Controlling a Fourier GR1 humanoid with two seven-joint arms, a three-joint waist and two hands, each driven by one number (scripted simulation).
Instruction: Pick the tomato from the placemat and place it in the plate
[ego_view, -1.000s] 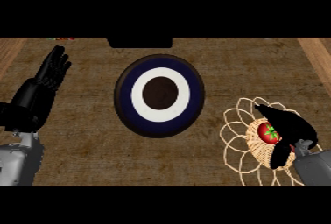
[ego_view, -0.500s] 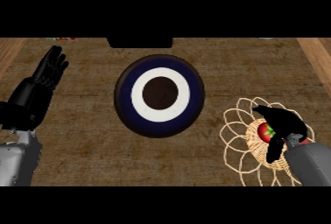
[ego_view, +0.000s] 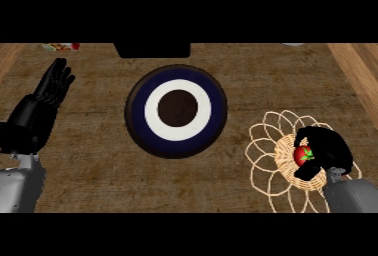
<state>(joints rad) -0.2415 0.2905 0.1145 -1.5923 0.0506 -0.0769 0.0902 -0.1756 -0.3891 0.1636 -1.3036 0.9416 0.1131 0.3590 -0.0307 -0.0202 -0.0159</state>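
Note:
A red tomato (ego_view: 302, 154) with a green stem sits at the middle of a woven, petal-edged placemat (ego_view: 267, 150) at the right of the head view. My right hand (ego_view: 329, 150) is curled round the tomato from the right, fingers over its top and thumb under it, hiding only its right part. The plate (ego_view: 177, 111), with dark blue, white and dark brown rings, lies at the counter's middle, to the left of the placemat. My left hand (ego_view: 40, 105) rests open at the left edge, fingers pointing up.
A dark object (ego_view: 151, 49) sits at the counter's far edge behind the plate. A small red-and-white item (ego_view: 60, 46) shows at the top left. Lighter wooden strips run along both sides of the counter.
My right hand has closed its fingers and thumb in round the tomato on the placemat. The left hand has barely shifted.

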